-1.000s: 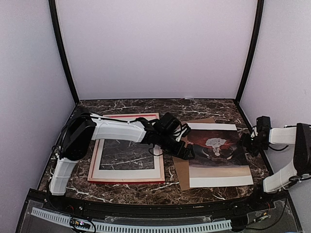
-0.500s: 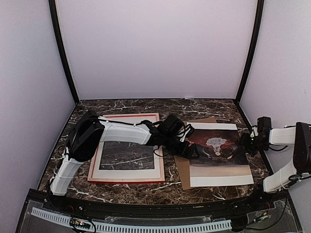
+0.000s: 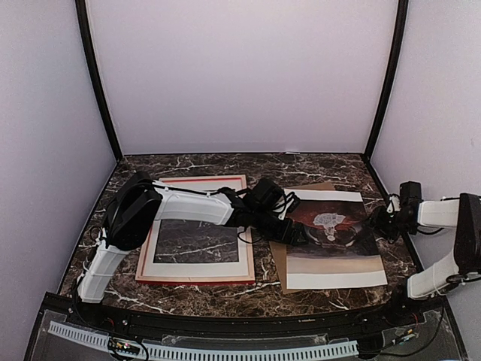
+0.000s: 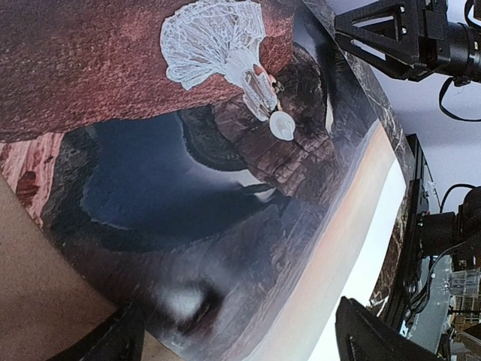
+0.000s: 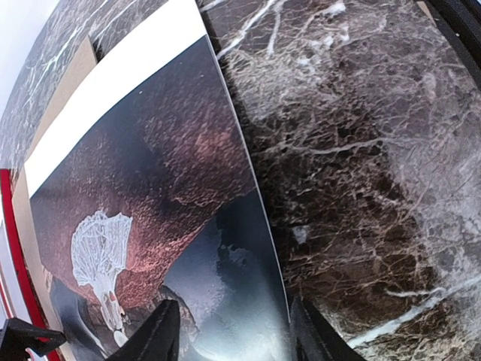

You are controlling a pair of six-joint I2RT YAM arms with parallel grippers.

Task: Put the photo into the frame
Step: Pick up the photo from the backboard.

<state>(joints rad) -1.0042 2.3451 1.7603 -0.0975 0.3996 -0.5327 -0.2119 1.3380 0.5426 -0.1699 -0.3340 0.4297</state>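
Photo (image 3: 334, 241) near counter's (image 3: 225, 293) right edge: sepia-brown scene, pale white figure centred, white margin. Left hand (image 3: 297, 235) wide open, empty, over it. Right hand (image 3: 379, 222) half-open astride its right edge.

1. The white-shelled left arm (image 3: 184, 203) had bulky black cylindrical joints.
2. Loose black cables (image 3: 279, 201) looped over its black wrist.
3. The right arm (image 3: 436, 213) matched: white links, black joints.
4. The left claw (image 4: 240, 338) and right claw (image 5: 231, 331) had matte black, angular fingers (image 5: 159, 335).
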